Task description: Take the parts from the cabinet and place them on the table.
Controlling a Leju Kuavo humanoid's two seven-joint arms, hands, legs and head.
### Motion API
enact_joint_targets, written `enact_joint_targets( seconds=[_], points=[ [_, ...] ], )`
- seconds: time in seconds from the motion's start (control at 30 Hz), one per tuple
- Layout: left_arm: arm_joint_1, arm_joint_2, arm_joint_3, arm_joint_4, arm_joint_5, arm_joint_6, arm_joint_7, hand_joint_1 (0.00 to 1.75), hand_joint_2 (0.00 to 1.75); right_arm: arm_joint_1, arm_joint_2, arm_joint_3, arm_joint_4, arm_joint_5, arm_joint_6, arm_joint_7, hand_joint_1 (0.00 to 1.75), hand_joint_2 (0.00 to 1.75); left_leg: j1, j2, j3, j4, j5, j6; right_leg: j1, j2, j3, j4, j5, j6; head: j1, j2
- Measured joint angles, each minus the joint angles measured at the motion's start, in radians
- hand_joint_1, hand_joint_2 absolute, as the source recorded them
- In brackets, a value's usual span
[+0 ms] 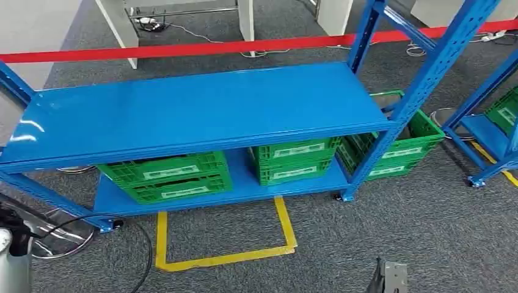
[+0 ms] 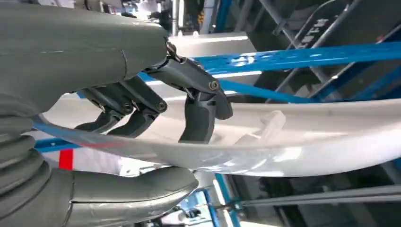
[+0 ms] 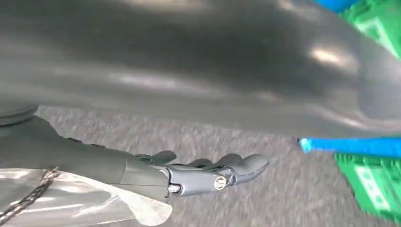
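Blue shelving rack (image 1: 201, 107) stood before us, green crates (image 1: 168, 177) on its lower shelf, our left hand (image 2: 156, 101) gripped a white curved part (image 2: 293, 142), right hand (image 3: 208, 175) empty, fingers extended.

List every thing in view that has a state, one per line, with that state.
Left hand: gripping a white curved part, fingers over it, thumb under.
Right hand: fingers straight, holding nothing, above the carpet.
Top shelf: bare.
Green crates: on the lower shelf; contents hidden.
Green crate beyond the rack post: on the floor.
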Motion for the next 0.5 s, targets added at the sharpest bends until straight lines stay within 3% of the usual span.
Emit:
enact_joint_targets(
  seconds=[0.03,0.07,0.13,0.17,0.2,0.23,0.27,0.3,0.33,0.37,0.47,0.5],
  points=[
    [0.001,0.001,0.000,0.000,0.004,0.000,0.000,1.75,1.75,0.000,0.000,0.000,0.000,0.000,0.000,0.000,0.00,0.00,0.003,-0.003,-0.006,0.020,-0.047,-0.007,0.002,-0.003,-0.009,0.001,0.011,-0.009,-0.003,0.000],
    [0.001,0.005,0.000,0.000,0.008,0.000,0.000,1.75,1.75,-0.002,0.002,0.000,0.000,-0.001,0.000,0.000,0.00,0.00,0.004,-0.003,-0.017,0.071,-0.113,-0.012,0.002,-0.004,-0.020,0.001,0.022,-0.017,-0.006,0.000],
    [0.001,0.008,0.001,0.001,0.012,0.000,0.000,1.75,1.75,-0.004,0.002,0.000,0.000,-0.001,0.000,0.000,0.00,0.00,0.007,-0.003,-0.044,0.231,-0.233,-0.022,0.004,-0.005,-0.039,0.003,0.049,-0.019,-0.008,0.000],
    [0.001,0.008,0.001,0.001,0.013,0.000,0.000,1.75,1.75,-0.004,0.002,0.000,0.000,-0.002,0.000,0.000,0.00,0.00,0.008,-0.004,-0.049,0.293,-0.248,-0.024,0.005,-0.005,-0.056,0.006,0.061,-0.019,-0.008,0.000],
    [0.002,0.008,0.002,0.001,0.014,0.000,-0.001,1.75,1.75,-0.003,0.002,0.000,0.000,-0.004,-0.001,0.000,0.00,0.00,0.010,-0.004,-0.042,0.320,-0.230,-0.025,0.006,-0.006,-0.075,0.009,0.072,-0.019,-0.008,0.000],
    [0.002,0.008,0.004,0.001,0.016,0.000,-0.002,1.75,1.75,-0.003,0.002,0.000,0.000,-0.006,-0.002,0.000,0.00,0.00,0.011,-0.004,-0.017,0.308,-0.199,-0.025,0.006,-0.006,-0.094,0.014,0.081,-0.018,-0.008,0.000],
    [0.002,0.008,0.007,0.001,0.018,0.000,-0.003,1.75,1.75,-0.003,0.003,0.000,0.000,-0.008,-0.004,0.000,0.00,0.00,0.011,-0.004,0.023,0.259,-0.165,-0.023,0.006,-0.005,-0.111,0.019,0.090,-0.016,-0.008,0.000],
    [0.002,0.009,0.010,0.001,0.020,0.000,-0.003,1.75,1.75,-0.003,0.003,0.000,0.000,-0.009,-0.004,0.000,0.00,0.00,0.011,-0.005,0.082,0.176,-0.142,-0.018,0.006,-0.004,-0.125,0.024,0.098,-0.013,-0.008,0.000],
    [0.001,0.011,0.011,0.001,0.021,0.000,-0.003,1.75,1.75,-0.003,0.003,0.000,0.000,-0.010,-0.004,0.000,0.00,0.00,0.011,-0.007,0.149,0.082,-0.146,-0.013,0.006,-0.002,-0.134,0.027,0.106,-0.009,-0.008,0.000],
    [-0.001,0.013,0.012,0.001,0.021,0.000,-0.003,1.75,1.75,-0.003,0.005,0.000,0.000,-0.010,-0.005,0.000,0.00,0.00,0.006,-0.009,0.199,-0.002,-0.174,-0.007,0.012,0.000,-0.143,0.032,0.112,-0.001,-0.008,0.000],
    [0.000,0.015,0.018,0.001,0.024,0.000,-0.003,1.75,1.75,-0.002,0.008,0.000,0.000,-0.010,-0.006,0.000,0.00,0.00,-0.002,-0.009,0.192,-0.020,-0.178,0.007,0.004,-0.001,-0.156,0.030,0.141,0.018,-0.006,0.000],
    [0.002,0.014,0.018,0.001,0.024,0.000,-0.003,1.75,1.75,0.001,0.009,0.000,0.000,-0.010,-0.007,0.000,0.00,0.00,-0.001,-0.007,0.180,-0.031,-0.161,0.019,0.008,0.000,-0.162,0.028,0.151,0.027,-0.007,0.000]
  ],
)
